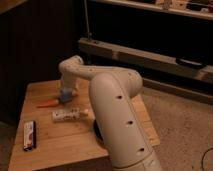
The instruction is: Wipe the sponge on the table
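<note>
Reaching: arm (116, 107) bends down over the far side of the counter (50, 152) — tool (68, 89) right at the sponge (65, 96)
Tool: jaws spread; contact with the sponge cannot be told
Sponge: on the counter, just beside the orange stick (47, 104)
Bottle (70, 115): lying flat mid-counter — nearer than the sponge
Bowl (96, 130): mostly hidden behind the arm

The robot's cream-white arm (117, 115) was built of fat, rounded tubular segments, with small dark round holes dotting the near one. Its gripper (67, 89) sat far left, low over the light wooden surface (75, 142).
</note>
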Controlling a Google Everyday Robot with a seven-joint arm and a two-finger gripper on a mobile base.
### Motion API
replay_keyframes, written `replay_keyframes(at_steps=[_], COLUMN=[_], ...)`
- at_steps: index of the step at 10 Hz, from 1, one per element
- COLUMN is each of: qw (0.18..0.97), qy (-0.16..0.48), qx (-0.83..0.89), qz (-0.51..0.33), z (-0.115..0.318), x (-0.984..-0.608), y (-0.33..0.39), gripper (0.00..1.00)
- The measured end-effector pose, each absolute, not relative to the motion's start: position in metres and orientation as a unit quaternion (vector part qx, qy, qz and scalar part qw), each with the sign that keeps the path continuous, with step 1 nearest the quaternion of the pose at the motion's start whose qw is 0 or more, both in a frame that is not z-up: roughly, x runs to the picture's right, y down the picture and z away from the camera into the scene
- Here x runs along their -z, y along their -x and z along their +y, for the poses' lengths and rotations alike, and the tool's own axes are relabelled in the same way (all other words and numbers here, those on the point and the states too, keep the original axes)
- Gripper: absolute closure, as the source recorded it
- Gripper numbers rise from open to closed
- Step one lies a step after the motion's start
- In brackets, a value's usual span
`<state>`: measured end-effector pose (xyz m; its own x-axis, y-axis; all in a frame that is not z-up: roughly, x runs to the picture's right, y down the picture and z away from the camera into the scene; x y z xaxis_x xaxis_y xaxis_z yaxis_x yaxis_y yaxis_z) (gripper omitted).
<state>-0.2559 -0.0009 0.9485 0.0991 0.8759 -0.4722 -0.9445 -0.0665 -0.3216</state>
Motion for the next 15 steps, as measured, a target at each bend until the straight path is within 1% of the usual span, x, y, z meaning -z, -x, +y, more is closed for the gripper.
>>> replay_keyframes(at_steps=[4,9,11,15], qw=[0.692,0.695,0.704,0.701], qy=[0.301,0.314,0.313,0.308], qx=[-0.653,-0.644,-0.634,-0.636], qz=[0.069,0.06,0.072,0.097], z=[0.007,0.015,0.022,0.036], x=[-0.946,-0.939,-0.938,-0.946], y=[0.265,0.274,0.28,0.27], gripper=[0.2,0.2,0.2,0.2])
